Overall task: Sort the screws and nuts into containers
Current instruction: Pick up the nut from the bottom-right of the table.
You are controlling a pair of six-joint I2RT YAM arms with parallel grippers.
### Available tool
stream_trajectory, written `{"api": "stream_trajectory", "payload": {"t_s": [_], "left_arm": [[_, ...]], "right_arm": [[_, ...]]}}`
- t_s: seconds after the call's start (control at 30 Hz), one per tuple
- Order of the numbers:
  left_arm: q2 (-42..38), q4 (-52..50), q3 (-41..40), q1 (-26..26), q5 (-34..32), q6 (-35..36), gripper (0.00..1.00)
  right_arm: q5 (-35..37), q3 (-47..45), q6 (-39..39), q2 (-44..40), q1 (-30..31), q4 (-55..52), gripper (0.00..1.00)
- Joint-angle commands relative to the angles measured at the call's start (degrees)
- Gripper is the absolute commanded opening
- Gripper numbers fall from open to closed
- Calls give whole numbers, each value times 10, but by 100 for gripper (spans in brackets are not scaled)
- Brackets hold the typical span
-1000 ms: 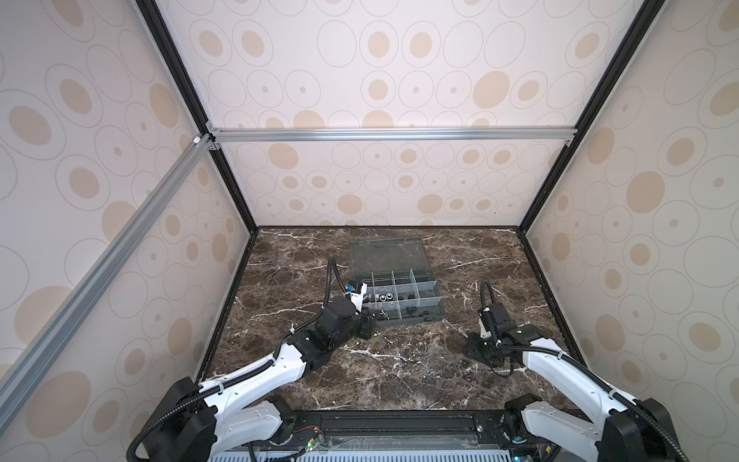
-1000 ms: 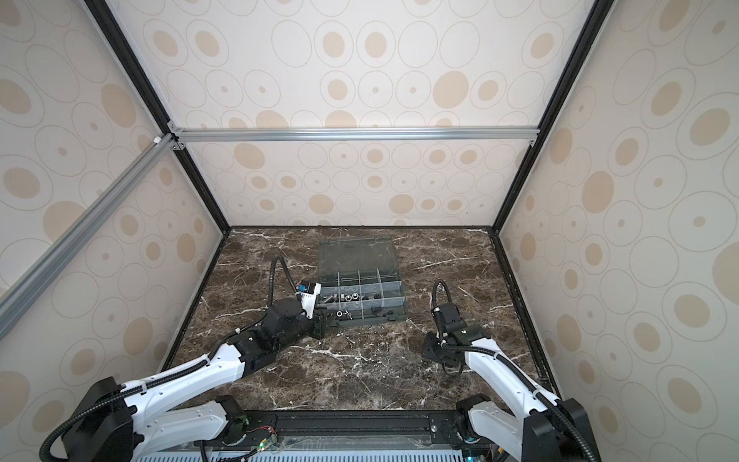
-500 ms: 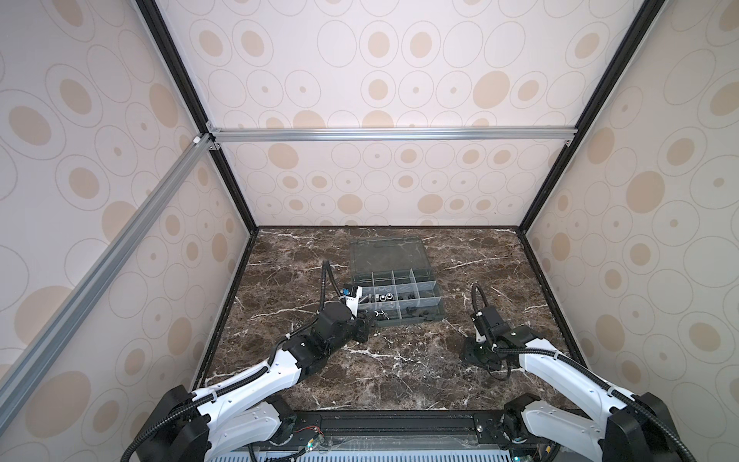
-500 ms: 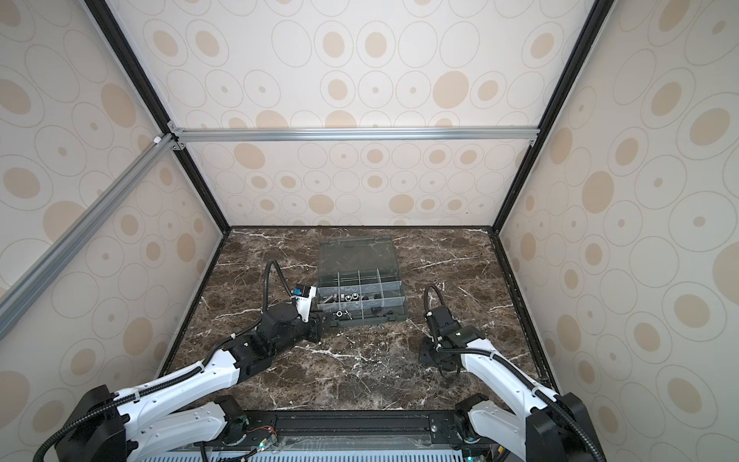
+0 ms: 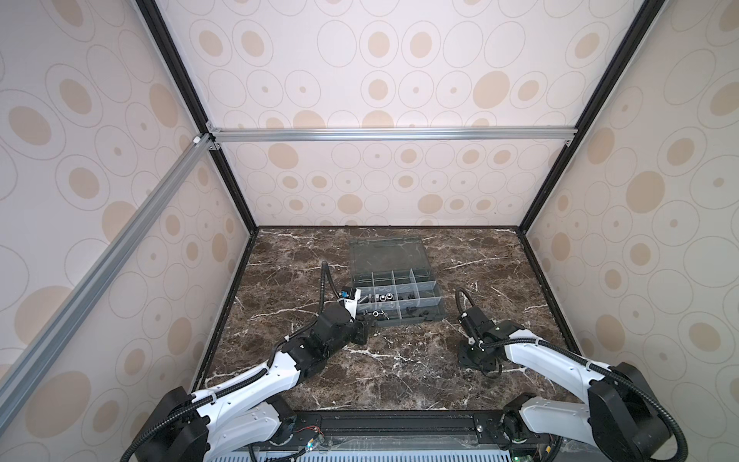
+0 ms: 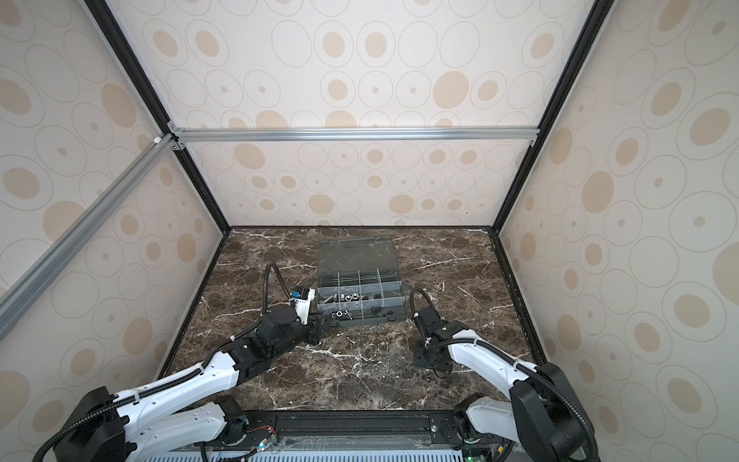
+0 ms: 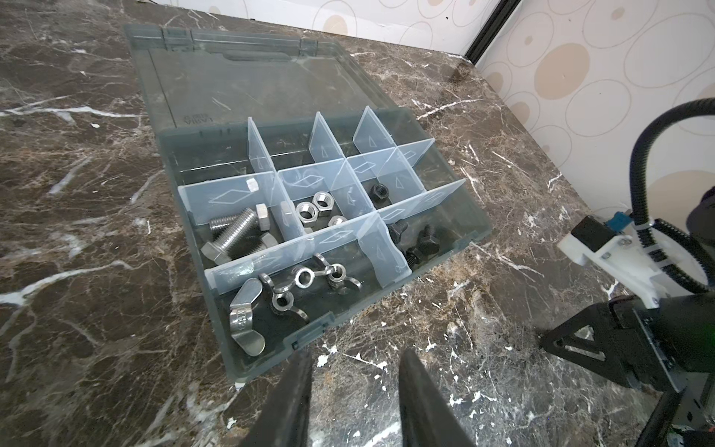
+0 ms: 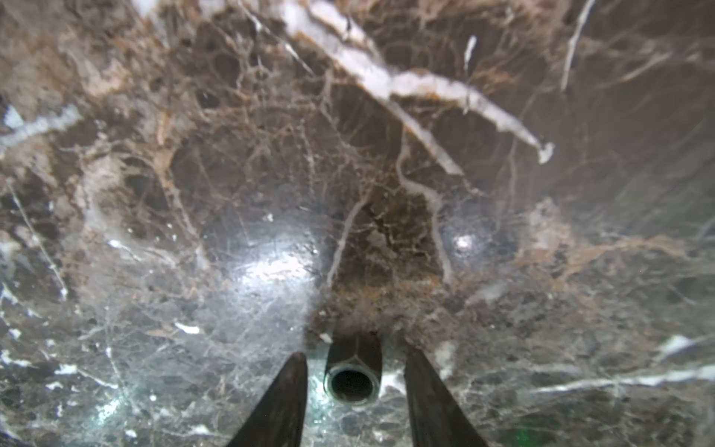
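Right wrist: dark hollow hex nut point(image 8: 354, 354)

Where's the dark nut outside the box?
In the right wrist view, the dark nut sits on the table inside the open right gripper, right of the organiser box.

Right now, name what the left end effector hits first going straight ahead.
Probably the organiser box's near wall, just ahead of the open left end effector; wing nuts lie behind it. Depth unclear.
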Motion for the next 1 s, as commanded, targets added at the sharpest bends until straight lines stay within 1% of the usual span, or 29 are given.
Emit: {"api": "stream_trajectory", "payload": {"t_s": [0.0,0.17,0.37,0.43,0.6,0.7,0.8,0.97], "left_arm": [[-14,15,-6,4,-4,-14,38],[-18,16,-11,3,-5,-13,38],[-19,17,-14,4,-5,-13,38],[-20,18,-15,3,-5,-13,38],[-26,16,-17,4,-8,-11,38],[-32,12,-17,4,-11,-10,38],[-39,6,-17,4,-14,-8,38],[-52,-3,-18,4,-17,-7,38]], "right_arm": [[18,11,11,8,7,-10,40],[21,12,13,14,9,-9,33],[23,18,14,20,13,-9,21],[23,21,14,21,15,-10,19],[21,49,10,23,20,-13,17],[21,97,-4,36,20,-16,17],[24,167,-27,67,20,-20,17],[12,303,-58,154,21,-5,16]]}}
